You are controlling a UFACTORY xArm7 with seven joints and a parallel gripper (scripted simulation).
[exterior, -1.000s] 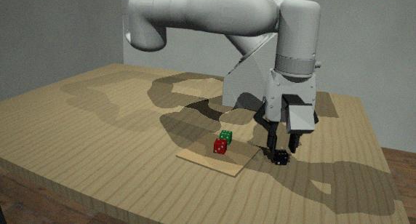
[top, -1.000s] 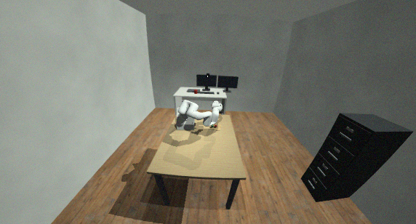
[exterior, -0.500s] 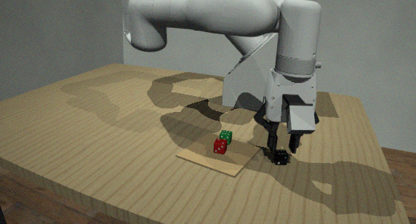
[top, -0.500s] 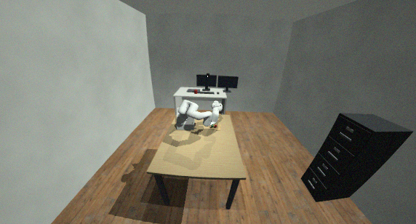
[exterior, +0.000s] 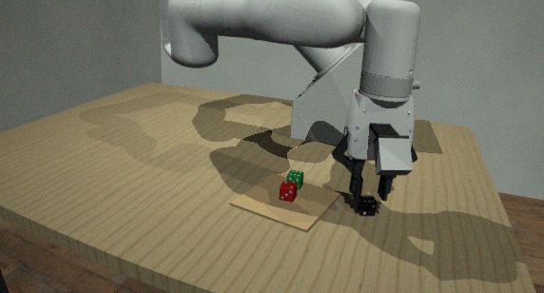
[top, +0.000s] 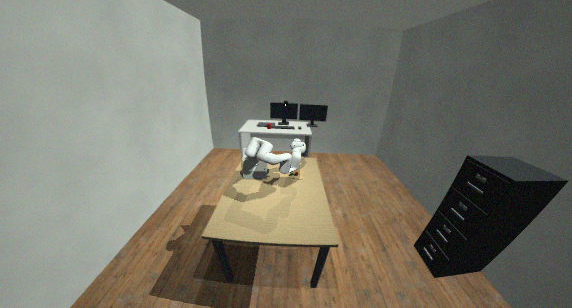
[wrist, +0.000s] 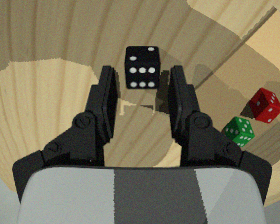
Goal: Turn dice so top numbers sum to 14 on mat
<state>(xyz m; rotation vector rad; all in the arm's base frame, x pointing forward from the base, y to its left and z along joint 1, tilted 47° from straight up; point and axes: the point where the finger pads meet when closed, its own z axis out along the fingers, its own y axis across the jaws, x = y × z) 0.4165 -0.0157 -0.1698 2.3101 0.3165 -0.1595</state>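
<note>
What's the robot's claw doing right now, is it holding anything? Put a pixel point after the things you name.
The claw [exterior: 371,198] [wrist: 143,97] is open, holding nothing; the black die [exterior: 367,206] [wrist: 142,68] sits just beyond its fingertips.

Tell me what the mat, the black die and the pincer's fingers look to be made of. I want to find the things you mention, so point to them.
Mat [exterior: 281,206]: probably thin wood or cork, matte; plain pale tan, straight-edged, lying flat.
Black die [exterior: 367,205] [wrist: 142,68]: likely hard plastic, smooth; even color, crisp white pips.
Pincer's fingers: dark, dull metal or plastic; uniformly black, rigid-looking links. Which one, I can't tell.
</note>
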